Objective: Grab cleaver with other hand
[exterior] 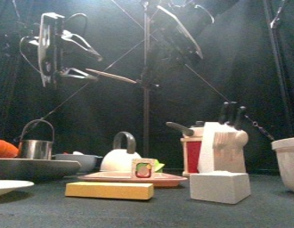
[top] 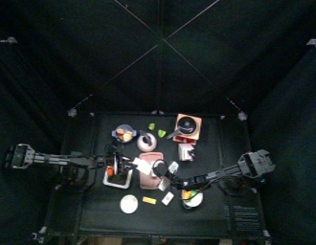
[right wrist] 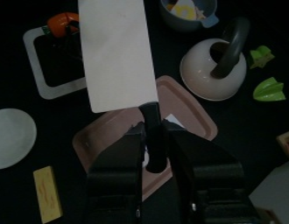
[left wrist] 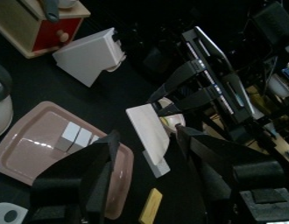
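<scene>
The cleaver has a broad whitish blade and a black handle. My right gripper is shut on that handle and holds the cleaver in the air above the pink board. In the left wrist view the cleaver's blade reaches in between the wide-apart jaws of my left gripper, which is open and not pressing on it. Behind the blade stands the right arm's gripper. From above, both grippers meet over the table's middle, left gripper and right gripper, with the cleaver between them.
A white kettle, green pieces, a white disc and a yellow block lie around the board. A knife block and a white block stand at the right, a bowl at the far right.
</scene>
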Robot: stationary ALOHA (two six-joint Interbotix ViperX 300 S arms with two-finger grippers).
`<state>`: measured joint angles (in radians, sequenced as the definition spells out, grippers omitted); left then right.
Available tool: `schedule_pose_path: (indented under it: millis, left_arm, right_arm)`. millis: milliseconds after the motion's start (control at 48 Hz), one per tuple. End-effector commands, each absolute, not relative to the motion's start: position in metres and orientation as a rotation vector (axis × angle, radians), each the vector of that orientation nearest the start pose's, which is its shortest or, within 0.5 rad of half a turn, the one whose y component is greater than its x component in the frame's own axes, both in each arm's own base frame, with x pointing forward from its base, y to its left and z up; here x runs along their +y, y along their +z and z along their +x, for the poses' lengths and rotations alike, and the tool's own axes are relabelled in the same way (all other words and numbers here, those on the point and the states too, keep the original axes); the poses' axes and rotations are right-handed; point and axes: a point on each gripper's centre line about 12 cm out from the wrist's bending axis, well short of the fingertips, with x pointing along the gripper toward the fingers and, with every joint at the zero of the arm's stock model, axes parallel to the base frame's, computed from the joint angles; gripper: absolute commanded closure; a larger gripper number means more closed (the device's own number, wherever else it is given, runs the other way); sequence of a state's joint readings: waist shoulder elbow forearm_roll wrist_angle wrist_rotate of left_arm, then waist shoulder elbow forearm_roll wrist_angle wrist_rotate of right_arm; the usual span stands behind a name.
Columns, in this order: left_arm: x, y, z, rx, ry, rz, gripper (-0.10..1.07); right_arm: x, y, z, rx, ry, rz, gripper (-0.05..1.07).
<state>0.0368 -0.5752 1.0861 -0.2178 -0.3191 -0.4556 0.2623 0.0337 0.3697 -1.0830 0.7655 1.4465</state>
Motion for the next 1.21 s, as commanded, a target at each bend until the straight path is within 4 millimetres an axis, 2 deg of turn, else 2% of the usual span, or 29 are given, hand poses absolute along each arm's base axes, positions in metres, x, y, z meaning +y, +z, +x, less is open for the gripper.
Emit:
schedule_pose_path:
  millis: [0, 167, 354, 604, 938, 1188]
  left_arm:
    - [0.017, 0.255, 0.269, 0.112, 0.149, -0.657, 0.18]
    - [0.016, 0.255, 0.268, 0.112, 0.144, -0.653, 0.27]
    - [0.013, 0.254, 0.269, 0.117, 0.136, -0.651, 0.28]
    - [0.014, 0.254, 0.268, 0.115, 0.141, -0.662, 0.31]
    - [0.016, 0.251, 0.267, 0.121, 0.153, -0.671, 0.57]
    - [0.015, 0.243, 0.264, 0.156, 0.15, -0.633, 0.58]
  right_arm:
    - [0.037, 0.253, 0.417, 0.589, -0.55, 0.118, 0.51]
    - [0.035, 0.256, 0.418, 0.585, -0.579, 0.11, 0.51]
    - [0.034, 0.261, 0.42, 0.569, -0.585, 0.094, 0.51]
    - [0.04, 0.256, 0.421, 0.579, -0.579, 0.078, 0.51]
    - [0.041, 0.254, 0.42, 0.581, -0.574, 0.072, 0.51]
    - [0.039, 0.256, 0.419, 0.583, -0.588, 0.064, 0.5]
